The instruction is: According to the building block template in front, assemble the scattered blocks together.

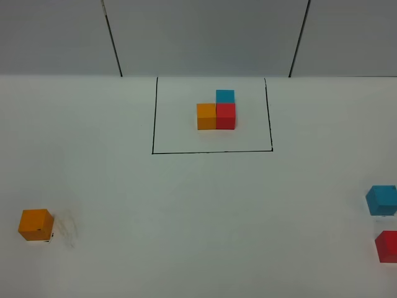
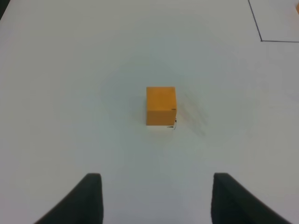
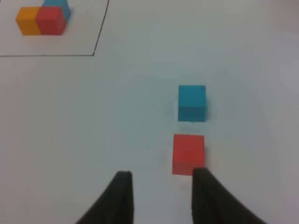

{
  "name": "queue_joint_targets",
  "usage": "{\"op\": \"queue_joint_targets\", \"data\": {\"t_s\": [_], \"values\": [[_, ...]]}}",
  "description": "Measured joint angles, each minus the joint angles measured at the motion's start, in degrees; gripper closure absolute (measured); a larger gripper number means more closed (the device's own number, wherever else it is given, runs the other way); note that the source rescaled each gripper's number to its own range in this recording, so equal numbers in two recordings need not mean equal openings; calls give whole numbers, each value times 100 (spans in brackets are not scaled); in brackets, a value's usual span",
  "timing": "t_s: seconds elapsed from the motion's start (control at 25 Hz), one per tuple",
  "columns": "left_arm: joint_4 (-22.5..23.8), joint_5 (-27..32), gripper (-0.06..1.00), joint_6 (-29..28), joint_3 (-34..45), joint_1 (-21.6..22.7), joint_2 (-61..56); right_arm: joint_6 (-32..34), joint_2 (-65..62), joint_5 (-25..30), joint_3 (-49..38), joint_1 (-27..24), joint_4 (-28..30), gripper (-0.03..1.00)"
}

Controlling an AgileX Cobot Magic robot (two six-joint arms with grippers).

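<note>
The building block template is a black square outline at the back centre, holding an orange, red and blue cube in an L. The scattered orange cube sits front left. The scattered blue cube and red cube sit at the right edge. My left gripper is open, with the orange cube ahead of it and apart. My right gripper is open; the red cube lies just ahead of one fingertip, and the blue cube lies beyond it.
The white table meets a grey back wall with two dark vertical seams. A corner of the template outline shows in the left wrist view. The template cubes show far off in the right wrist view.
</note>
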State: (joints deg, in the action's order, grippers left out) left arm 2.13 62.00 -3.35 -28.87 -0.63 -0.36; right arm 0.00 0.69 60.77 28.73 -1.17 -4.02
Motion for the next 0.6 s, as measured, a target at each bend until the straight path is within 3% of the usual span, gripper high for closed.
{"op": "queue_joint_targets", "data": {"t_s": [0.6], "values": [[0,0,79,0,0,0,0,0,0,0,0,0,0,97]]}}
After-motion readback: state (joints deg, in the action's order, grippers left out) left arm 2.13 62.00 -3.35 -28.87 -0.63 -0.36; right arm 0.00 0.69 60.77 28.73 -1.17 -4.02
